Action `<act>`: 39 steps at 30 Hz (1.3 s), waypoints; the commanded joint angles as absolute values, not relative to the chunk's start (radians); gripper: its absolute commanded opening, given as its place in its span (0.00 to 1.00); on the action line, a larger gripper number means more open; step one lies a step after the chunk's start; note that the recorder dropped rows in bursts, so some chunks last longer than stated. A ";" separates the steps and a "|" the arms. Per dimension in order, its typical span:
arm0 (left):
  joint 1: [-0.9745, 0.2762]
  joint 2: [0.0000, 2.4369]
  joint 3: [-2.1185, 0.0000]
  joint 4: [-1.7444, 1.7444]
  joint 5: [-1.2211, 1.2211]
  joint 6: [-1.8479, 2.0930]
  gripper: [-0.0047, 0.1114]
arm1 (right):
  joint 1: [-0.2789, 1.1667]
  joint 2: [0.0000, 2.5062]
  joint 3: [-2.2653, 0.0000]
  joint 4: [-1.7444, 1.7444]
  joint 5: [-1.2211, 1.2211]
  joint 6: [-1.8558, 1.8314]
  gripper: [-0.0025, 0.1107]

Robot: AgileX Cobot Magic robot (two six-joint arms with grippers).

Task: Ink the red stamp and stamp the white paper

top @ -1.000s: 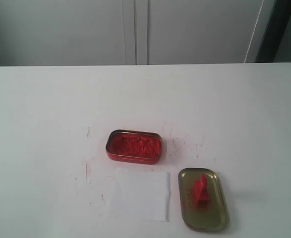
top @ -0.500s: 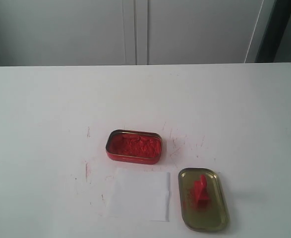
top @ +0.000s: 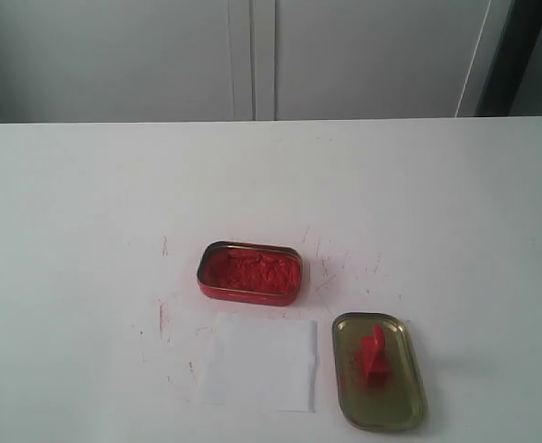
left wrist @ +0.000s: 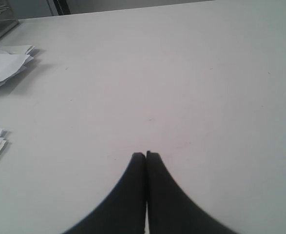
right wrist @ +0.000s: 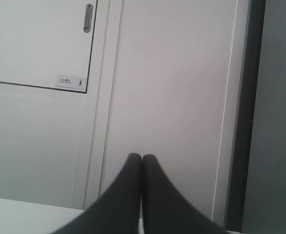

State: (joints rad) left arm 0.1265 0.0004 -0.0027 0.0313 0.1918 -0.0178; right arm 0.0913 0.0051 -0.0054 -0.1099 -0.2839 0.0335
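Note:
The red stamp (top: 374, 353) stands inside the shallow gold lid (top: 379, 370) at the front right of the white table in the exterior view. The white paper (top: 258, 361) lies flat just left of the lid, in front of the open red ink tin (top: 249, 272). Neither arm appears in the exterior view. My left gripper (left wrist: 146, 155) is shut with nothing between its fingers, over bare table. My right gripper (right wrist: 142, 157) is also shut and empty, pointing at a pale cabinet wall. The stamp, paper and tin are out of both wrist views.
Faint red smudges (top: 163, 318) mark the table around the tin and paper. Stacks of white paper (left wrist: 4, 66) lie at the edge of the left wrist view. A cabinet door with a handle (right wrist: 87, 18) shows at the upper left of the right wrist view.

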 commanded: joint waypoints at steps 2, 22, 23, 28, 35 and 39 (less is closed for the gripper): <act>0.126 0.000 0.000 0.031 0.189 -0.022 0.04 | 0.086 0.000 0.000 -0.101 -0.295 0.023 0.02; 0.126 0.000 0.000 0.031 0.189 -0.022 0.04 | 0.086 0.090 -0.262 -0.074 0.069 0.023 0.02; 0.126 0.000 0.000 0.031 0.189 -0.022 0.04 | 0.086 0.108 -0.269 -0.074 0.083 0.023 0.02; 0.126 0.000 0.000 0.031 0.189 -0.022 0.04 | 0.086 0.185 -0.306 -0.074 0.127 0.029 0.02; 0.126 0.000 0.000 0.031 0.189 -0.022 0.04 | 0.086 0.279 -0.383 -0.074 0.244 0.029 0.02; 0.126 0.000 0.000 0.031 0.189 -0.022 0.04 | 0.086 0.327 -0.421 -0.043 0.312 0.029 0.02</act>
State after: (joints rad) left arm 0.1265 0.0004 -0.0027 0.0313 0.1918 -0.0178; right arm 0.0913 0.2971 -0.3958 -0.0620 0.2663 0.0335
